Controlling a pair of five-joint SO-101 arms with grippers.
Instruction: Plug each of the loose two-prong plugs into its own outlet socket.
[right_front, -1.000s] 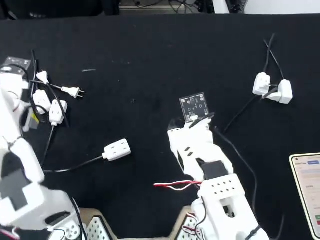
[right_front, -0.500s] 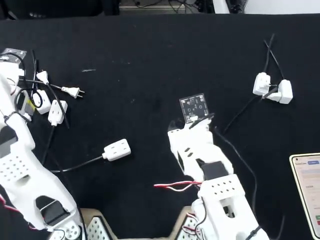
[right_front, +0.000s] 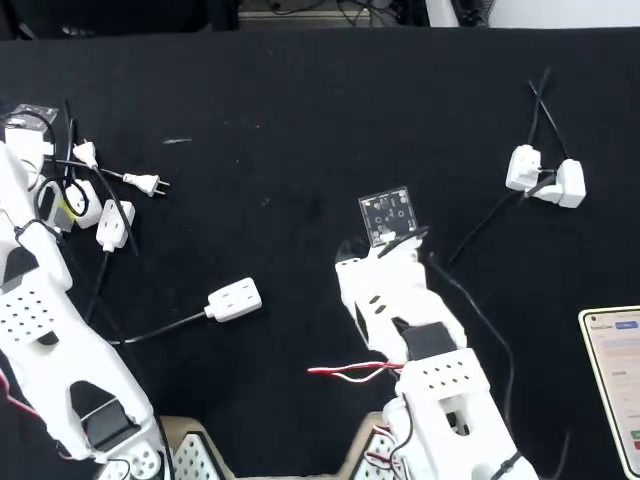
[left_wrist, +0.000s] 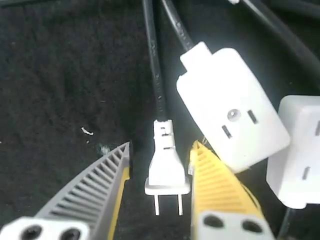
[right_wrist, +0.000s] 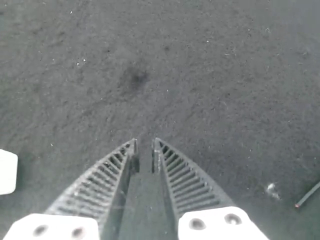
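Note:
In the left wrist view my left gripper (left_wrist: 161, 147) is open around a small white two-prong plug (left_wrist: 165, 172) lying on the black cloth, prongs pointing back at the wrist. A white outlet socket (left_wrist: 232, 127) lies right beside the yellow finger (left_wrist: 215, 190), with a second socket (left_wrist: 300, 160) past it. From above, the left arm (right_front: 40, 300) stands over the cable cluster at the table's left edge, where another loose plug (right_front: 148, 183) lies. A lone outlet (right_front: 236, 298) lies mid-table. My right gripper (right_wrist: 144, 145) is shut on nothing over bare cloth.
Black cables cross the left cluster (right_front: 100, 190). A pair of white sockets (right_front: 545, 178) with cables lies at the far right. A phone (right_front: 612, 370) sits at the right edge. The right arm (right_front: 405, 310) stands at the front middle.
The left arm has swung toward the far-left cluster and come down over the small plug. The right arm has not moved.

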